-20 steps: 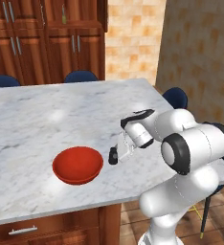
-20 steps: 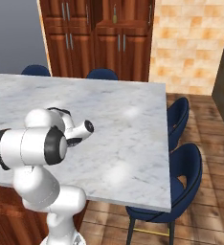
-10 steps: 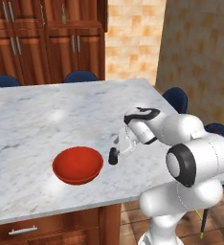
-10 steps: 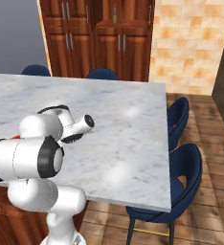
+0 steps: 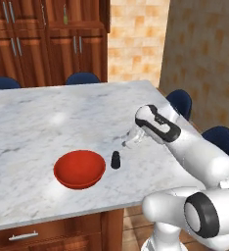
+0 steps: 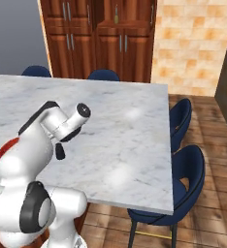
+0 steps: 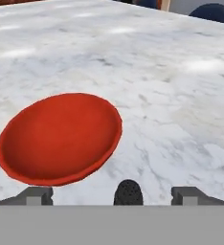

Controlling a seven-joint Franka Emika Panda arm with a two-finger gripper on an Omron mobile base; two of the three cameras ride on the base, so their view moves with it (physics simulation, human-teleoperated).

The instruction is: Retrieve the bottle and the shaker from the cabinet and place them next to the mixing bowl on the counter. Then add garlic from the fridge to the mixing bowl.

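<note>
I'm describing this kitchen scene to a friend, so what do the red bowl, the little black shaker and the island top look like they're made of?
The mixing bowl looks like glazed ceramic or glossy plastic: uniform red with a soft sheen. The shaker reads as matte black plastic or coated metal; its top appears finely speckled in the hand view, and I can't tell which material. The counter looks like polished marble: white-grey veining with bright reflected highlights.

**Hidden and cut-off parts around the mixing bowl**

In the right base view the arm covers most of the mixing bowl, leaving a red sliver, but leaves the top of the shaker beside it in view. In the hand view only the shaker's top shows beside the bowl's rim. Far behind the bowl, the bottle in the cabinet is too small to make out
</note>
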